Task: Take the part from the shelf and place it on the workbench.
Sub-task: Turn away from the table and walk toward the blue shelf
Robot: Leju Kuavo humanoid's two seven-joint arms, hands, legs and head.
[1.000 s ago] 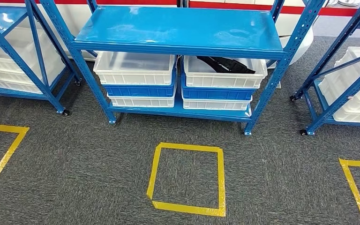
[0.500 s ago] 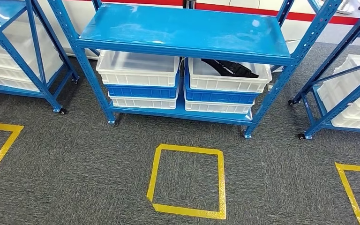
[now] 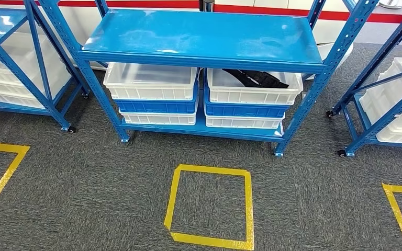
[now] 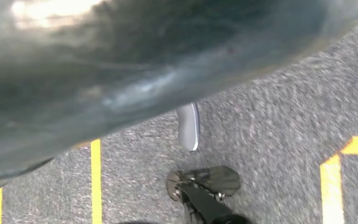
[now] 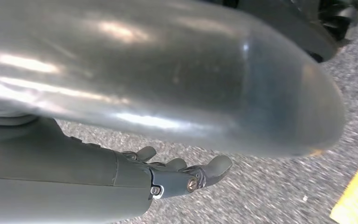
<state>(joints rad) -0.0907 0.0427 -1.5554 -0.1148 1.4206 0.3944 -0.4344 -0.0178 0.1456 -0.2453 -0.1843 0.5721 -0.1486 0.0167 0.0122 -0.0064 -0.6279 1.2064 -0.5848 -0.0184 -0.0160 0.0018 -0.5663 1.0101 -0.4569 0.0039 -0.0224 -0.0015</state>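
A black part [image 3: 256, 77] lies in the upper white bin [image 3: 251, 93] on the right side of the blue shelf's [image 3: 204, 36] lower level, partly hidden under the shelf's top board. Beside it on the left sits an empty white bin [image 3: 152, 86], and both rest on stacked blue and white bins. My right hand [image 5: 177, 175] hangs over the carpet with its fingers apart and holds nothing. Of my left hand [image 4: 188, 126] one grey finger shows, stretched out over the carpet, with nothing in it; a grey cover hides the other fingers.
A yellow tape square [image 3: 209, 206] marks the grey carpet in front of the shelf. More blue shelves with white bins stand at the left [image 3: 10, 68] and right [image 3: 387, 99]. Yellow tape corners lie at far left [image 3: 2, 170] and far right [image 3: 398, 204].
The whole picture has shifted slightly, so the camera moved: the shelf and the tape square sit a little differently in the frame. The bins and the part have not moved.
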